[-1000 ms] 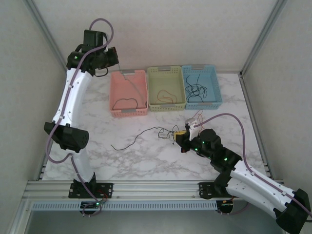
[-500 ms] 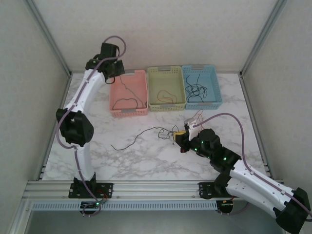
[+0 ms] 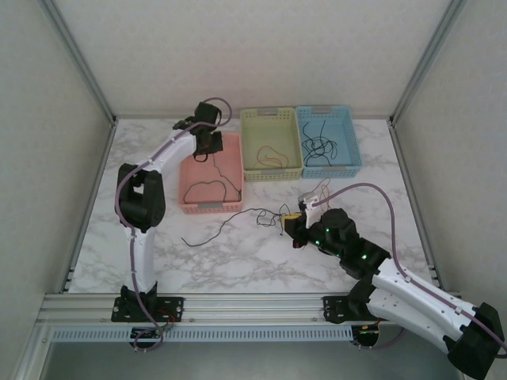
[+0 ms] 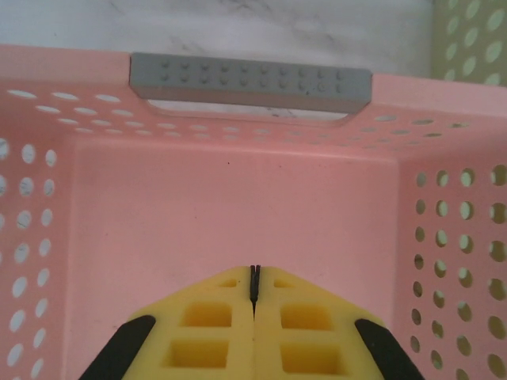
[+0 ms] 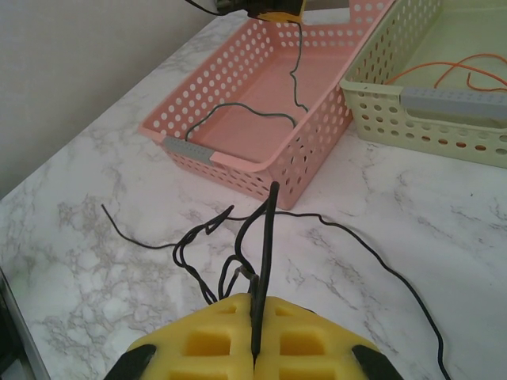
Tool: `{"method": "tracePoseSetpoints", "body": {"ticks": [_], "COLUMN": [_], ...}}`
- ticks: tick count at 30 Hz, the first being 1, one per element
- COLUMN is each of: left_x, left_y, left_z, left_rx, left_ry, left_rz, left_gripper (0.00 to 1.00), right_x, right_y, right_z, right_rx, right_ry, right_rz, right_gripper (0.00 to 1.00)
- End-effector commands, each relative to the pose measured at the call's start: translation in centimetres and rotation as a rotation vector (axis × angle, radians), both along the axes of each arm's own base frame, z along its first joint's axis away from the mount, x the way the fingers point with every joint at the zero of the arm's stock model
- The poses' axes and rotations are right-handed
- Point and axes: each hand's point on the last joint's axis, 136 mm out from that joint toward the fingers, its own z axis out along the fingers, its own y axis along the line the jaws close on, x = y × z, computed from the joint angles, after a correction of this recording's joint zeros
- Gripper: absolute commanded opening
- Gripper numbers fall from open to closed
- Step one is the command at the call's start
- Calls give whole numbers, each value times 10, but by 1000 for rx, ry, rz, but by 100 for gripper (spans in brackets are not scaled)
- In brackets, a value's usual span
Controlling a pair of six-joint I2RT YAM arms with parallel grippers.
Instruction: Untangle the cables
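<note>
**Tug could tighten the knot**

Far left, the left gripper (image 4: 254, 274) pinches a dark strand (image 5: 295, 71) dangling into the pink basket (image 5: 313, 142). The tangled clump (image 3: 273, 215) lies mid-table, its black wire (image 5: 268, 229) pinched by the right gripper (image 5: 256, 307). A hard tug could tighten knots.

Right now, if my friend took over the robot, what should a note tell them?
Left tool: shut on a dark cable that hangs into the pink basket.
Right tool: shut on a black strand of the tangled clump on the table.
Done: an orange cable lies in the green basket, black cables in the blue basket.
Left: let the dark cable drop in, then probably pull the clump apart and sort its strands.
</note>
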Motion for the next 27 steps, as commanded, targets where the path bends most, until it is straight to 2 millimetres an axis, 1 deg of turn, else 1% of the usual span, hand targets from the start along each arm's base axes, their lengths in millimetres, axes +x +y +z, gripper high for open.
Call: {"method": "tracePoseSetpoints", "body": {"ticks": [1, 6, 8, 12, 14, 16, 18, 22, 25, 27], "left_x": [-4, -2, -2, -5, -6, -7, -9, -19, -40, -66], "left_y": [-1, 3, 4, 8, 13, 17, 21, 23, 10, -6], "left_z": [-7, 10, 15, 24, 32, 44, 63, 104, 142, 167], "left_rx": [3, -4, -11, -11, -11, -17, -19, -50, -151, -247], "left_ry": [23, 5, 13, 20, 14, -3, -31, -97, -150, -189], "left_rz": [-9, -3, 2, 7, 15, 21, 24, 11, -52, -127], "left_gripper": [0, 1, 17, 44, 52, 57, 61, 62, 62, 64], "right_x": [3, 4, 4, 4, 4, 4, 5, 8, 9, 11], "right_y": [-2, -2, -1, -1, -1, -2, -3, -6, -4, -2], "right_z": [-1, -2, -2, -2, -2, -2, -2, 3, 14, 21], "right_rx": [-5, -7, -7, -5, -5, -7, -5, 10, 41, 61], "right_ry": [-19, -16, -15, -17, -14, -13, -13, -15, -14, -4], "right_rz": [-11, -13, -14, -15, -15, -17, -23, -56, -60, -67], "right_gripper": [0, 0, 0, 0, 0, 0, 0, 0, 0, 0]}}
